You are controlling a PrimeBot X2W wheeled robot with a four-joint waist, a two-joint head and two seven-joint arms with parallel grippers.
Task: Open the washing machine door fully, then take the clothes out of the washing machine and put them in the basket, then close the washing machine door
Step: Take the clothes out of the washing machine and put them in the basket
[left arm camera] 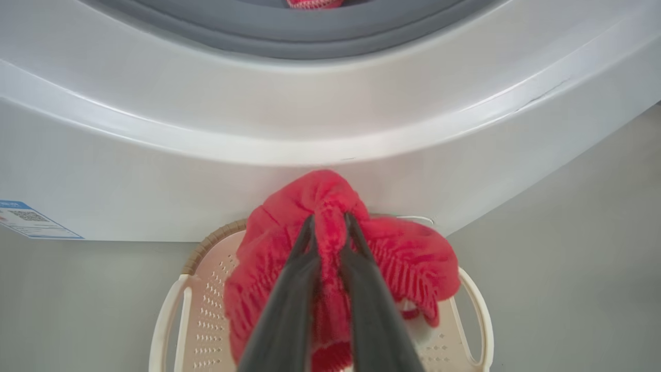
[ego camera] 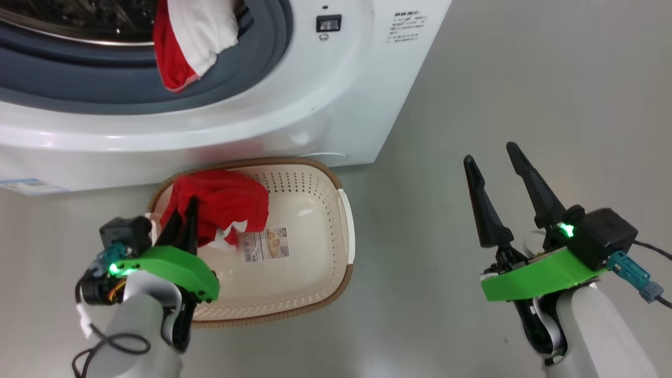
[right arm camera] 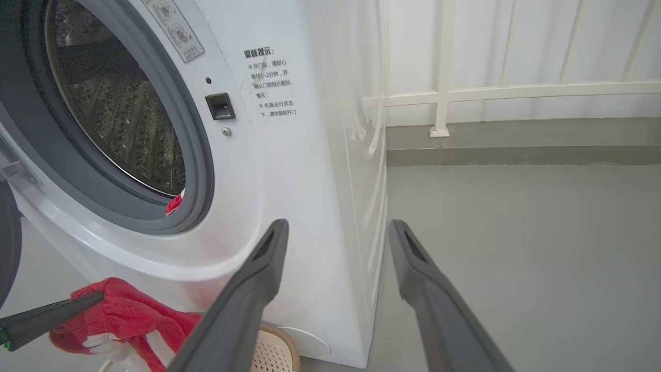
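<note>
The left gripper (ego camera: 188, 203) is clamped on a red garment (ego camera: 231, 202) and holds it over the basket (ego camera: 347, 231), fingers pointing toward the washing machine (ego camera: 325, 105). The right gripper (ego camera: 488, 152) is spread wide and empty, raised over the floor (ego camera: 525, 79). Another garment (ego camera: 189, 42) hangs from the drum mouth.

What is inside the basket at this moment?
A paper label shows on the bare floor of the basket. The red garment, pinched by the left end effector, covers the left part, hiding what is beneath.
</note>
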